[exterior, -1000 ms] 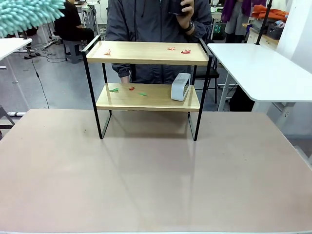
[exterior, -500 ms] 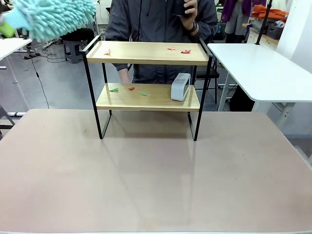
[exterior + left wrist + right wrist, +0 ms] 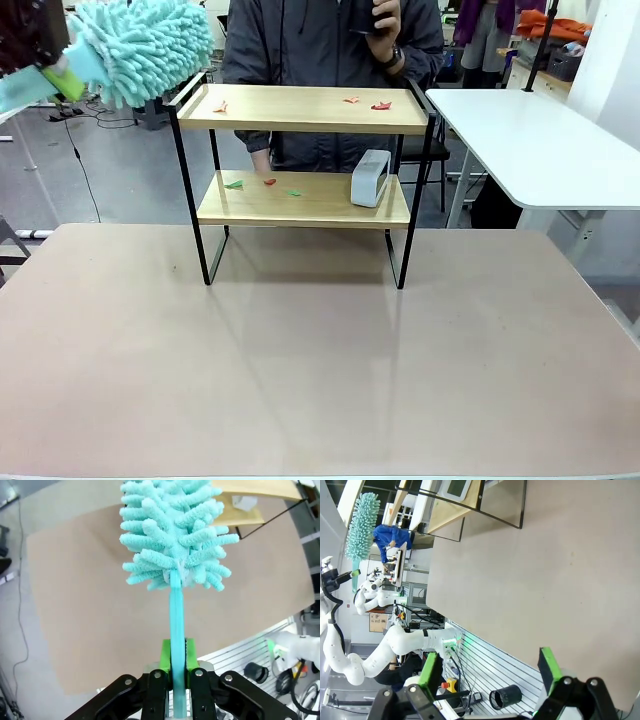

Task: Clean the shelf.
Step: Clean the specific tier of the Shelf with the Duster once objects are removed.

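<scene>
From my remote station I see the duster (image 3: 140, 45) as fluffy teal chenille cloth on a smooth plastic handle. The shelf (image 3: 300, 108) pairs 2 pale, smooth wooden boards with a thin matt black metal frame, standing on a table (image 3: 320, 380) with a matt, faintly sheened beige top.

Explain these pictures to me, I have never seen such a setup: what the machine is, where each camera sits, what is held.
It is a robot with two arms, each ending in a two-finger gripper. The wide picture looks from between the arms across the table at a person. The other two come from wrist cameras looking along the fingers. On the table stands a shelf with paper scraps on both boards and a white box on the lower one. The left gripper is shut on the handle of a turquoise duster, raised beside the shelf's top. The right gripper is open and empty.
</scene>
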Tool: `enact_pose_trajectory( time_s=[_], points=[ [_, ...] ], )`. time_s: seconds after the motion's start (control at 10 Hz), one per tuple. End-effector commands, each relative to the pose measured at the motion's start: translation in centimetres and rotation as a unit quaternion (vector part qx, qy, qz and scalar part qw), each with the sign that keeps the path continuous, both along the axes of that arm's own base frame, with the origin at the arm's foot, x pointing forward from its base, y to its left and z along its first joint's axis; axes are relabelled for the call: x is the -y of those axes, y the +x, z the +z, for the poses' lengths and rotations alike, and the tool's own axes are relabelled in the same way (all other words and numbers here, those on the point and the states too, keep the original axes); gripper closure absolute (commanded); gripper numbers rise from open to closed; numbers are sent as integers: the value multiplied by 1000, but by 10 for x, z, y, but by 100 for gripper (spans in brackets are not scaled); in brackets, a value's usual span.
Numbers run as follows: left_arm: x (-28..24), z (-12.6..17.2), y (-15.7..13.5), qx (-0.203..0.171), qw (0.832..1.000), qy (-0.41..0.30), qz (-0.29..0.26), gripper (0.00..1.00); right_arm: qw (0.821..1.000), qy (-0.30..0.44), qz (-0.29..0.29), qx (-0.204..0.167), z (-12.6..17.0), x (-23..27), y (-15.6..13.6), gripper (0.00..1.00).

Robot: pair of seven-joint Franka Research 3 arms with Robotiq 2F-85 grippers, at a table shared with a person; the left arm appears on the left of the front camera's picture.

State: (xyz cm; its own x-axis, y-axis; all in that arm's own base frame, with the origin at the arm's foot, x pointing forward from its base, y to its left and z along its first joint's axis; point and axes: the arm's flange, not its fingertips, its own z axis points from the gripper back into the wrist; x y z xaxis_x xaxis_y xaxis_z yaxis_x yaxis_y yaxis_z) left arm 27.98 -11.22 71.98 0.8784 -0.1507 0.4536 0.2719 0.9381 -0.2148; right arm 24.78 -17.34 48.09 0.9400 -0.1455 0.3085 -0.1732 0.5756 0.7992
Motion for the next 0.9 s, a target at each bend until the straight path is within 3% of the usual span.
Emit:
enact_pose_trajectory(
  time_s=[0.0, 0.1, 0.2, 0.8],
  points=[
    [9, -4, 1, -1, 1000, 10, 3, 88, 1000, 8, 4, 16, 1, 0, 2, 0],
    [20, -5, 2, 16, 994, 38, 100, 88, 1000, 8, 4, 16, 1, 0, 2, 0],
    [36, -8, 12, 7, 992, 33, 122, 88, 1000, 8, 4, 16, 1, 0, 2, 0],
    [98, -27, 92, 6, 990, 76, 122, 88, 1000, 8, 4, 16, 1, 0, 2, 0]
  ],
)
